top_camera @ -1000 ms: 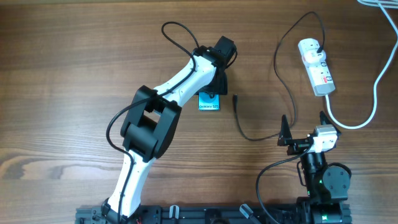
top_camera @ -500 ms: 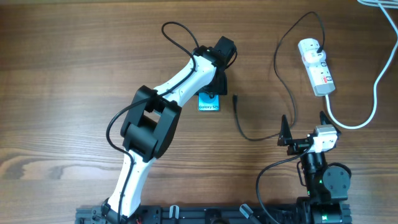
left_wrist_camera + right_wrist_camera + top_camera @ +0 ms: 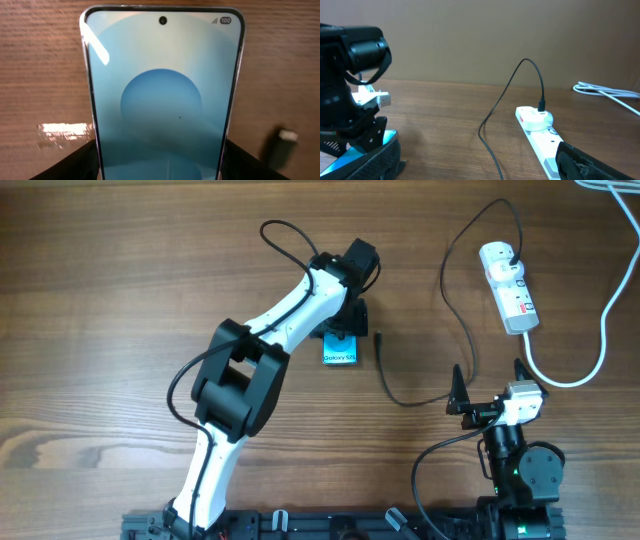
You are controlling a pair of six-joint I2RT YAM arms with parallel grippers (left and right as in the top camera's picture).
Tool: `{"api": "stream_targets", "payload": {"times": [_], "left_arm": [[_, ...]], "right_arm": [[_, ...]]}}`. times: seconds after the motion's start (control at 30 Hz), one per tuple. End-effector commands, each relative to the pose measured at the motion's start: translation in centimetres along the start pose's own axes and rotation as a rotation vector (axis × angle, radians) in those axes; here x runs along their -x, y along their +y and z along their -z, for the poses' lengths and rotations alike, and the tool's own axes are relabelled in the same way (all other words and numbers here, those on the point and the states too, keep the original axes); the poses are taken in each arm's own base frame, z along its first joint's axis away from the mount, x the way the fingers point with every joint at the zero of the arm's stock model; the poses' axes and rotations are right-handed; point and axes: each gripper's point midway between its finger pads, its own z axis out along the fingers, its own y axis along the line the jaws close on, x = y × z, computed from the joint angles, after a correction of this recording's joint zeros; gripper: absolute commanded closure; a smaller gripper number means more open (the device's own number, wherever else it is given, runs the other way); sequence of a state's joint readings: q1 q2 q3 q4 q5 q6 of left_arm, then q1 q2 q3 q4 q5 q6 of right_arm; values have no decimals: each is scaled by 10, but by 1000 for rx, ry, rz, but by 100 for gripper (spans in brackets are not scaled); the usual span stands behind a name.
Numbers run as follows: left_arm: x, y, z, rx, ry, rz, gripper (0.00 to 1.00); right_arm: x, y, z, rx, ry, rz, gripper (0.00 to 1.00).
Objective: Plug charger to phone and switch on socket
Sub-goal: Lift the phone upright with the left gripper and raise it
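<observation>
The phone (image 3: pixel 340 352) lies on the table, its teal screen up and its text end toward the near edge. My left gripper (image 3: pixel 345 328) is shut on it, and in the left wrist view the black fingers (image 3: pixel 75 162) press both long edges of the phone (image 3: pixel 162 90). The charger (image 3: pixel 392 385) is a thin black cable whose plug tip (image 3: pixel 379 338) lies free just right of the phone; the plug tip (image 3: pixel 286 137) is blurred. The cable runs up to the socket (image 3: pixel 510 290), a white power strip. My right gripper (image 3: pixel 488 380) stands open and empty near the front.
A thick white cord (image 3: pixel 600 330) loops from the socket off the far right corner. In the right wrist view the socket (image 3: pixel 542 137) lies ahead on the right, with the left arm (image 3: pixel 350 75) over the phone (image 3: pixel 370 142) on the left.
The phone has shifted slightly right and toward the near edge, together with the left gripper. The right arm has not moved.
</observation>
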State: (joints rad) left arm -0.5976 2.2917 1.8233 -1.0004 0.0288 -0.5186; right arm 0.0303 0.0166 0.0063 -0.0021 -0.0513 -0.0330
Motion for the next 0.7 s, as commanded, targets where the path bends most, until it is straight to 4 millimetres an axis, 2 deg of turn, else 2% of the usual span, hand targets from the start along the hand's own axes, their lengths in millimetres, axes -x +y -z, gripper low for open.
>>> {"api": "stream_targets", "payload": {"times": [0.0,0.3,0.5,0.67], "left_arm": [[1,-18,44,-152,-8,26,30],[2,-28,87,-424,84,84,30],[7,-8,92,-473,136,155,31],[8,-7,104,-579,190,191,31]], "right_arm": [[1,1,0,5,-4,19,0],[1,1,0,5,-4,19,0],[1,1,0,5,-4,19,0],[1,1,0,5,-4,19,0]]}}
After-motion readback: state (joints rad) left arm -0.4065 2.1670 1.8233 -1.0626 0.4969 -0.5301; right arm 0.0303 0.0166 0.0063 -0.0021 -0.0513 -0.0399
